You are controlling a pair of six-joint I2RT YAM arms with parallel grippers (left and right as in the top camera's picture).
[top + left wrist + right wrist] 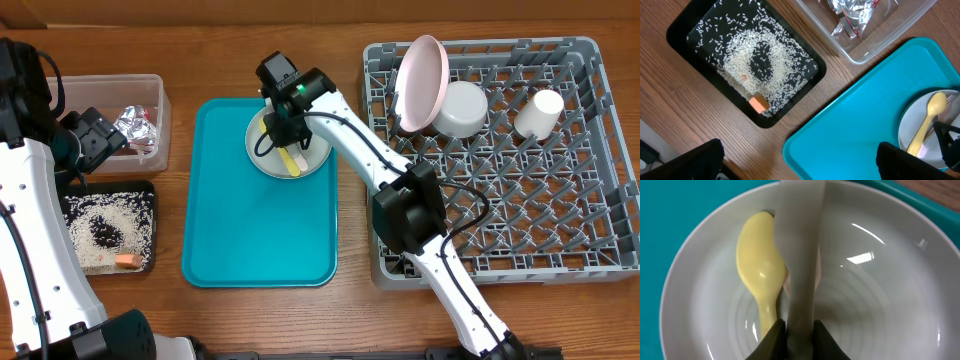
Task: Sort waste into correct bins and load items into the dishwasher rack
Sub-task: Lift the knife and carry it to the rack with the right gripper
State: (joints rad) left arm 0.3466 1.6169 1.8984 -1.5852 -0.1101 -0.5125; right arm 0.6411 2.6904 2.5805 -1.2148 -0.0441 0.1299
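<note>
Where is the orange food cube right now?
Overhead view, left side: the orange cube lies in the black tray at the rice's edge, near the teal tray.

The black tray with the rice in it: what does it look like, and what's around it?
The black tray is shallow, rectangular with rounded corners, and looks like dark plastic. It lies flat on the wooden table. Loose white rice grains cover much of its floor, leaving a bare patch in the middle, and a small orange food cube sits near one edge. The clear tub and teal tray lie close by, neither touching it.
</note>
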